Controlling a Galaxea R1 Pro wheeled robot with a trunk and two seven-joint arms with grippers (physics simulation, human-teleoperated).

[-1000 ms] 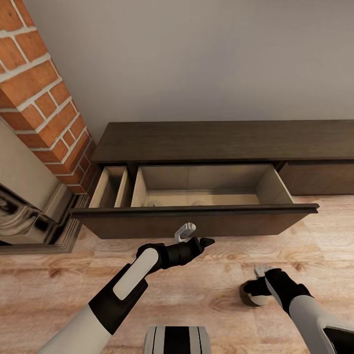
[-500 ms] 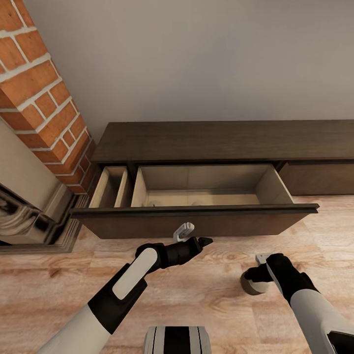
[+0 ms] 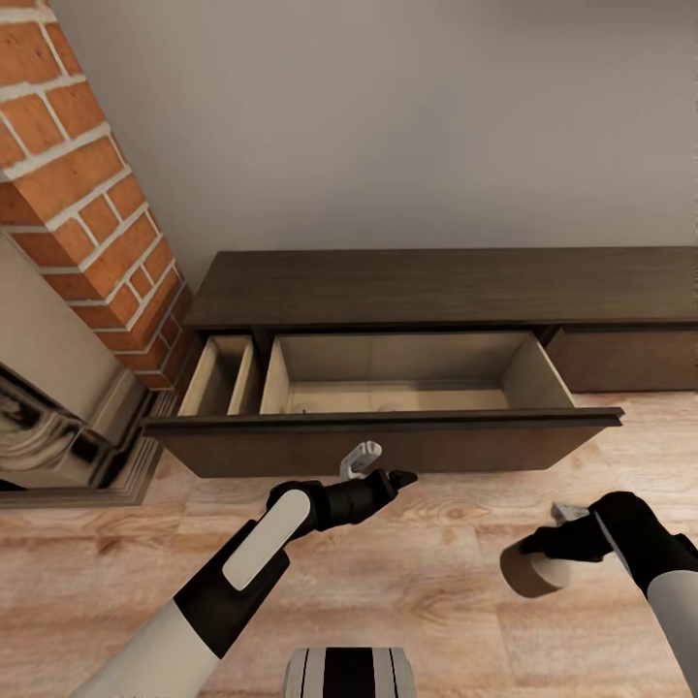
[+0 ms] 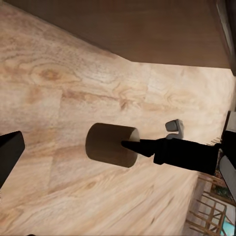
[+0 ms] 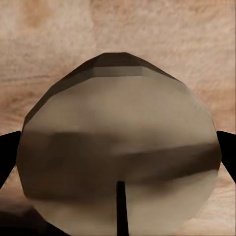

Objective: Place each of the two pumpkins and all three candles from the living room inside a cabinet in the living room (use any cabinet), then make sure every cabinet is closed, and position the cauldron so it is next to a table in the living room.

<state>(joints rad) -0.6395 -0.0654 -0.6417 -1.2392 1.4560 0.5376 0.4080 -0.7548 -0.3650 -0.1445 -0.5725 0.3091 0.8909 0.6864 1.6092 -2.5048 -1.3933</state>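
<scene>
Here the right gripper (image 3: 555, 528) holds the stubby greyish-beige cylinder candle (image 3: 531, 569) between its closed fingers, above the light wooden floor (image 3: 417, 582); its arm is cut by the picture edge. The left gripper (image 3: 378, 467) hovers with spread fingers and nothing between them, just before the pulled-out drawer front of the long dark-brown wooden cabinet (image 3: 436, 286). The drawer's floor is partly hidden by this front.

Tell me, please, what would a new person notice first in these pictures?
Probably the wide open drawer of the dark cabinet, pulled out over the wooden floor, next to the brick column. Then the right gripper, near the right edge of the head view, holding a stubby greyish candle above the floor.
</scene>
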